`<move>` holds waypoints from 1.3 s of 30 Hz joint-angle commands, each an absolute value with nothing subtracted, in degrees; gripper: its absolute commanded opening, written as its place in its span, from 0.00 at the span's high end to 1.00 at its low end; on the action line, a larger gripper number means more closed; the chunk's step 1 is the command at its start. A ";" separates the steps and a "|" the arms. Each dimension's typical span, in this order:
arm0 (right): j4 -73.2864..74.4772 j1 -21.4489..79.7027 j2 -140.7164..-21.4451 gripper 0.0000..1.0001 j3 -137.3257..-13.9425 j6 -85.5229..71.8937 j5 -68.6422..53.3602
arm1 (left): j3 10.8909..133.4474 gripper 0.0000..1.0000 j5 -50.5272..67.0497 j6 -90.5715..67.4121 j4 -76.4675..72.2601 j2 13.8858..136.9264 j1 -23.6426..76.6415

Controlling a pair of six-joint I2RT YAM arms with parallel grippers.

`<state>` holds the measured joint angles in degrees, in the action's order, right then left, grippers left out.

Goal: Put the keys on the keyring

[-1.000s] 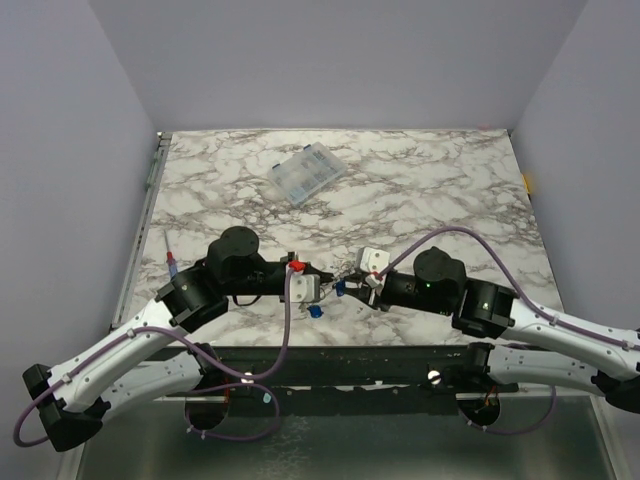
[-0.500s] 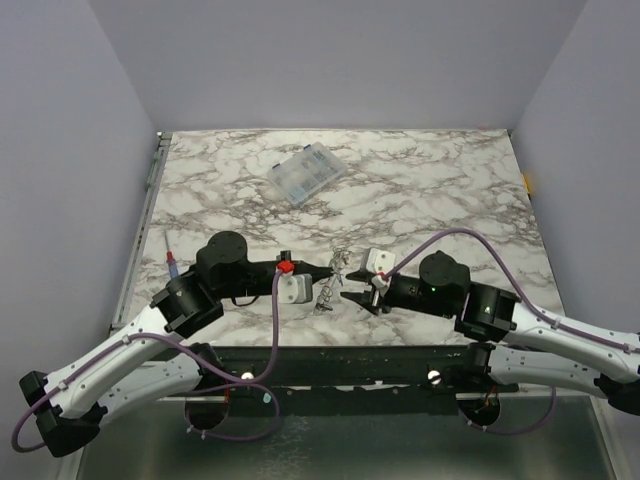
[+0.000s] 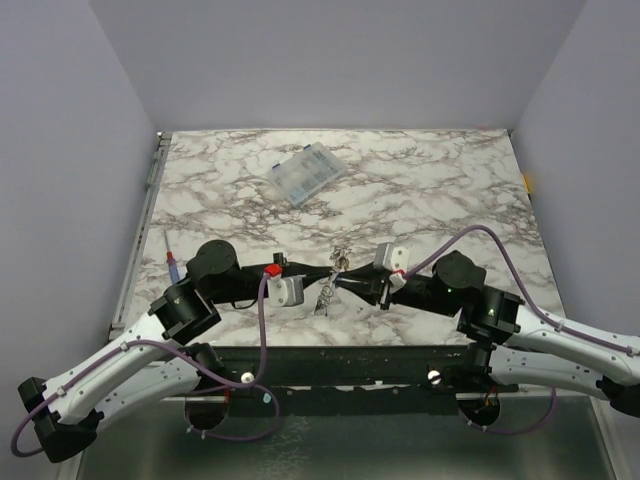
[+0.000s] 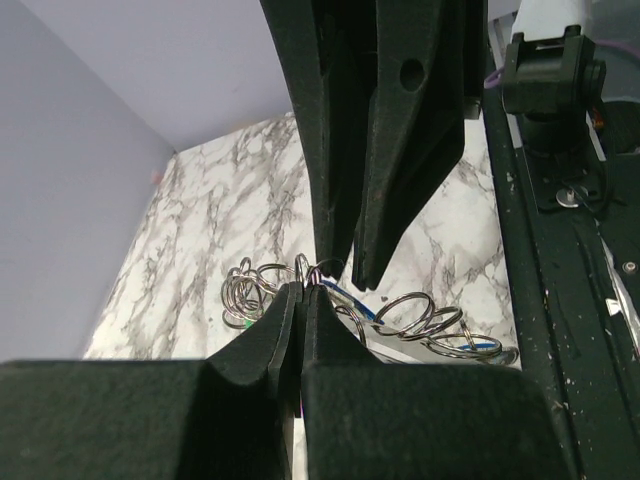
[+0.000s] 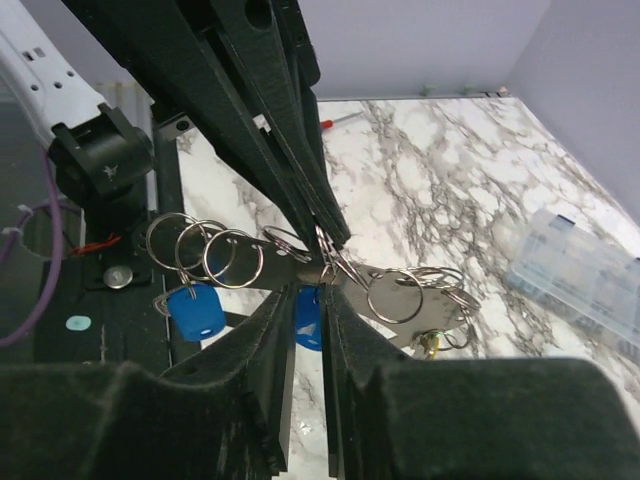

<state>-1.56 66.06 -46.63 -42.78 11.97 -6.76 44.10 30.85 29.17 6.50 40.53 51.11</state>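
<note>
The threading step is in hand. Both hands are facing each other tip to tip on the near side of the clear box (image 3: 307,173), well apart from it and above the tabletop (image 3: 450,200). The left hand (image 4: 301,297) is pinching its fingers together on a wire loop of the ring bunch (image 4: 410,315). The right hand (image 5: 307,300) is showing only a narrow slit between its fingers, with a blue key (image 5: 306,320) in line with that slit; whether it is clamping anything cannot be told. The pale keyring (image 5: 400,328) is hanging between the two hands, partly hidden by rings, and a second blue key (image 5: 195,311) is dangling near it. The next move is probably calling for fine alignment: one hand is needing to steady the keyring while the other is guiding a key's ring onto its opening.
</note>
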 commanded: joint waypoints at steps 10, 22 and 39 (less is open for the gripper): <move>-5.22 66.49 -46.64 0.70 -43.89 9.40 -11.80 | 40.58 1.00 31.90 24.47 -3.62 37.02 51.06; -4.85 66.49 -47.19 0.67 -45.52 11.36 -8.64 | 38.60 1.00 33.52 23.10 -5.55 35.46 51.14; -4.15 66.45 -49.54 0.81 -45.49 12.66 -8.26 | 36.98 1.00 33.19 21.28 -10.99 34.10 51.10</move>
